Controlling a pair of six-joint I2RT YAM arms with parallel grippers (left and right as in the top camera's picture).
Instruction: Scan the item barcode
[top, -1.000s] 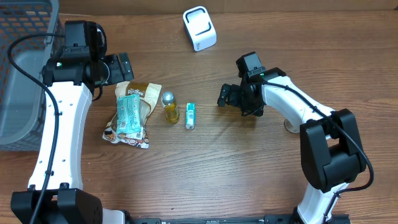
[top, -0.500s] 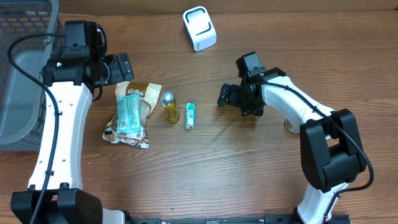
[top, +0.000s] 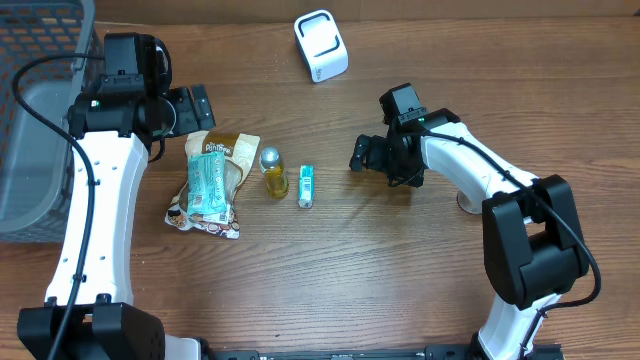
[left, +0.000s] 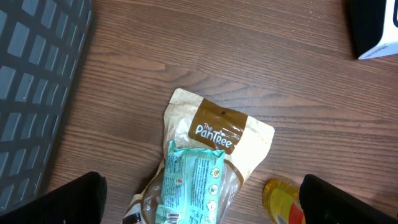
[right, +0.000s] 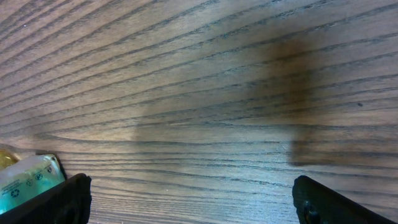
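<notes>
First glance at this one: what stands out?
Four small goods lie mid-table: a brown bag with a teal packet on it, a yellow bottle and a teal tube. The left gripper and right gripper flank them, both open. A white scanner sits at the far edge.
</notes>
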